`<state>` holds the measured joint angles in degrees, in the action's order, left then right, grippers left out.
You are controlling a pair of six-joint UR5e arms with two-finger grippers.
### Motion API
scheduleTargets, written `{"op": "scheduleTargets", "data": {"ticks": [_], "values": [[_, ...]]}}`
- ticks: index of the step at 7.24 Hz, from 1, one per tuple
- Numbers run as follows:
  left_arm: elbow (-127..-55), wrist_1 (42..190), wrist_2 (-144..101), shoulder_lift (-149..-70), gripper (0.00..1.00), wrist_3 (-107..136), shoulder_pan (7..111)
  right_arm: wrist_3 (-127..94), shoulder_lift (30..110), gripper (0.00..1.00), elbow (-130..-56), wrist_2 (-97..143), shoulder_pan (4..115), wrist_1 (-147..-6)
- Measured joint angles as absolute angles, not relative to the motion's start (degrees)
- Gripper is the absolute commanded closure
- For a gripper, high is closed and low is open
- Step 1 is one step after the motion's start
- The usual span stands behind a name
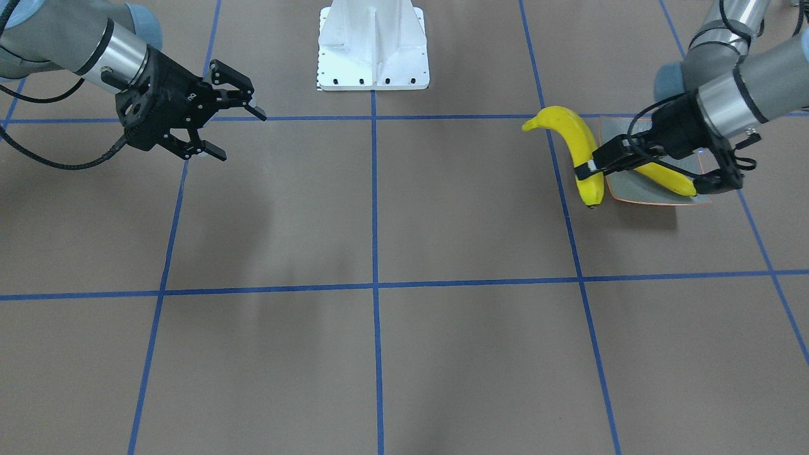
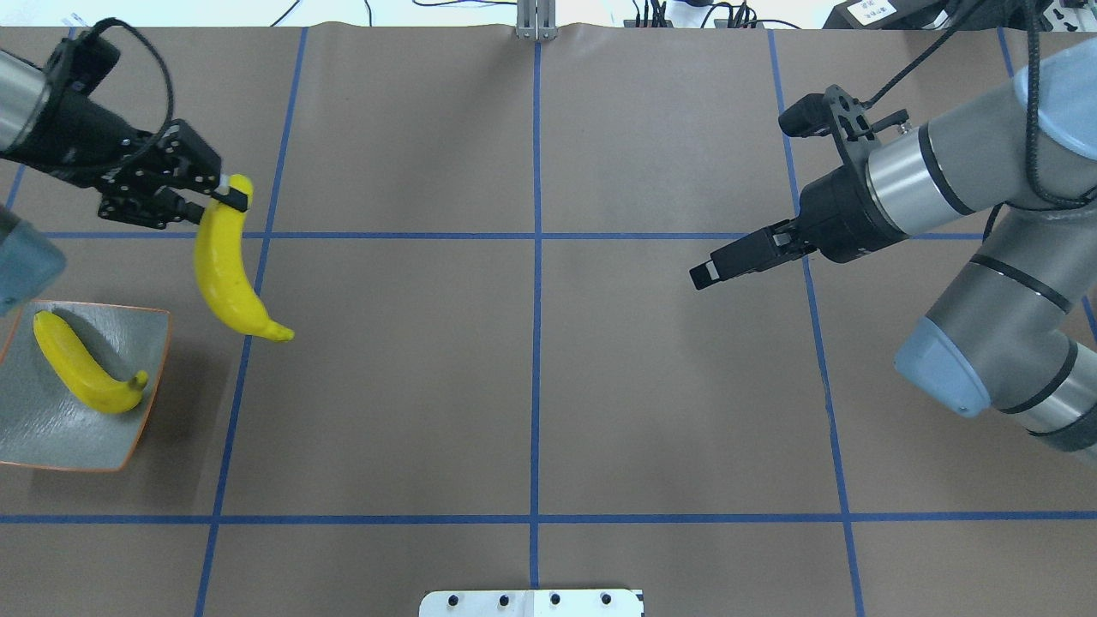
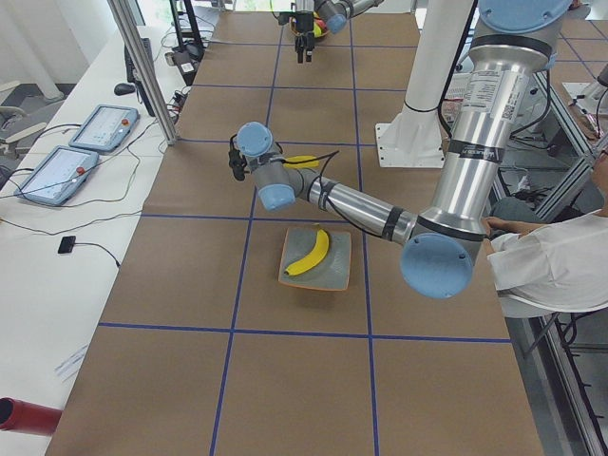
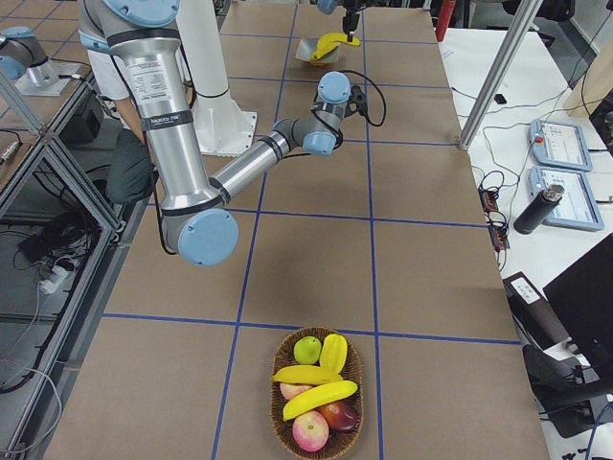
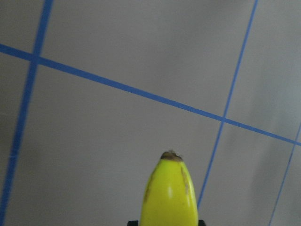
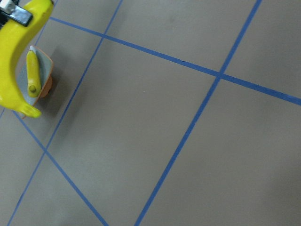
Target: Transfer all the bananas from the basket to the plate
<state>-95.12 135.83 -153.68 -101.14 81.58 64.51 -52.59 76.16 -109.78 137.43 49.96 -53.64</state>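
Overhead exterior: the plate [image 2: 51,437] carries one banana [image 2: 81,364]. Just beside it, the left jaws clench a second banana [image 2: 224,274] by its end, aloft. Farther right, the right jaws gape, empty. Probably light, smooth, bruisable; a mid-body grip should swing less.

Nothing is legible; the mark [image 1: 189,96] on the right pincer [image 1: 240,136] is too small.
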Motion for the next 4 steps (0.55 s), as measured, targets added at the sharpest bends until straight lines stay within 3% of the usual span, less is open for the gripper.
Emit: {"op": "scheduleTargets", "data": {"ticks": [4], "values": [[-88.9,136.3,-158.9,-96.2,1.0,79.5,68.6,-53.3,82.3,0.0,-109.6,137.4,53.7,-53.7]]}}
